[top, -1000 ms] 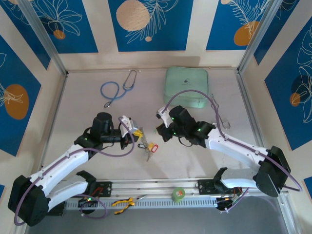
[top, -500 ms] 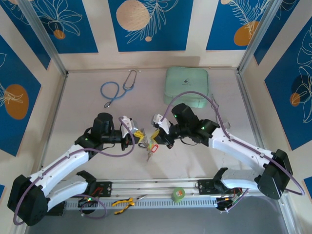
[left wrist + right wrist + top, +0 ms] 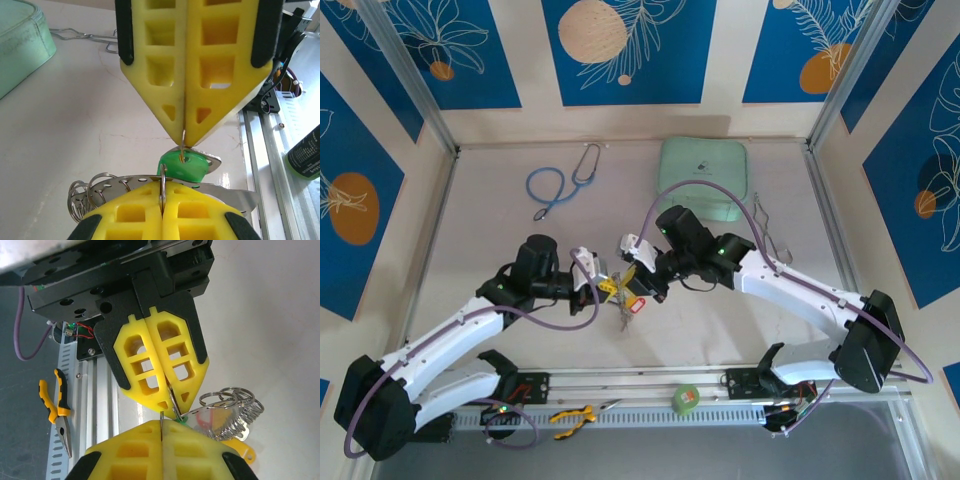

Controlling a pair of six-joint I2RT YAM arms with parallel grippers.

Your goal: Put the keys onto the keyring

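The white right arm (image 3: 790,295) has swung in leftward over the pale desk (image 3: 720,340) since a second ago. That brings its yellow honeycomb right fingers (image 3: 184,127) tip to tip with the left fingers (image 3: 162,212), which have hardly shifted. Both pairs are pressed fully together.

The left pair pinches a thin silver loop (image 3: 162,182). I take this for part of the coiled silvery keyring (image 3: 86,194), which is bunched just beside those fingers. The right pair pinches a fine wire end (image 3: 183,146) that reaches down to the hole of the green-headed key (image 3: 182,167). That key lies between the two tips, against the flat steel plate of the keyring at the left fingers.

To do this well, the left grip should stay steady while the wire feeds straight through the hole in small moves. Such slim wire could slip or bend.
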